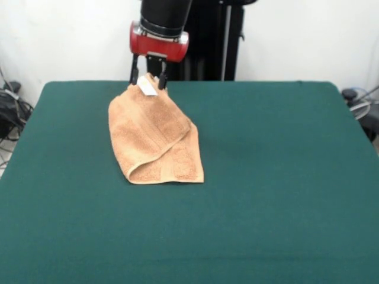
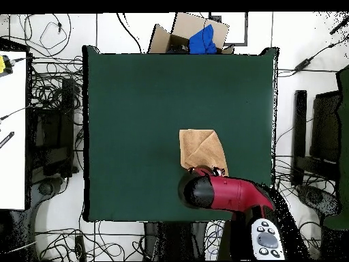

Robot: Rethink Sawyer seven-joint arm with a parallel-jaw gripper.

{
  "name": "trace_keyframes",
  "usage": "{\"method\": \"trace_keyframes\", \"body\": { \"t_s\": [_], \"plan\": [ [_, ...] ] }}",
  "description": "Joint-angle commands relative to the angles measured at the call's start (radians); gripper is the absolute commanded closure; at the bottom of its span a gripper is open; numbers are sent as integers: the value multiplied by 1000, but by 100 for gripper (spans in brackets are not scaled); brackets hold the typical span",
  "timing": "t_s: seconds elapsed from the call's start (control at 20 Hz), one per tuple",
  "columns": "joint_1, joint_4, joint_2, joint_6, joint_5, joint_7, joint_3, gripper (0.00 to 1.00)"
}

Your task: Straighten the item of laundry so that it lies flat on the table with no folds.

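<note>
- green table [image 1: 284, 207] fills the foreground, bare felt on every side of the cloth.
- towel [image 1: 157, 142] sits toward the far left part of the table in the front view; its near end rests on the felt, folded over with the hemmed edge curling open, while its far end rises to a peak.
- gripper [image 1: 148, 80] comes down from the red and black arm [image 1: 160, 29] and its fingers look spread apart around that raised peak, right by the small white tag [image 1: 147, 86].
- overhead view shows the towel [image 2: 201, 150] just beyond the arm's red housing [image 2: 228, 194], near the table's base-side edge, the raised part hidden beneath the arm.
- step in hand, as i judge it: the lifted corner needs to be drawn away from the resting end so the doubled layer peels open.
- to do it well: keep the lift low, pull slowly along the fold's opposite direction, let the resting end drag and anchor by friction, and release only once the cloth lies in a single layer.
</note>
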Motion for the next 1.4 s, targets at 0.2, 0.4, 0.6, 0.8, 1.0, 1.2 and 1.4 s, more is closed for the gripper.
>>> {"method": "trace_keyframes", "body": {
  "t_s": [0.2, 0.4, 0.6, 0.8, 1.0, 1.2, 1.4],
  "plan": [
    [-11, 50, 37, -64, 26, 176, 44, 0],
    [-2, 60, 61, -80, 37, 193, 55, 0],
    [6, 88, 73, -92, 53, 209, 73, 0],
    [26, 110, 67, -86, 69, 219, 70, 0],
    [10, 114, 76, -75, 67, 189, 91, 0],
    [1, 117, 82, -59, 64, 161, 115, 0],
    [-27, 126, 78, -38, 56, 128, 145, 0]
  ]
}}
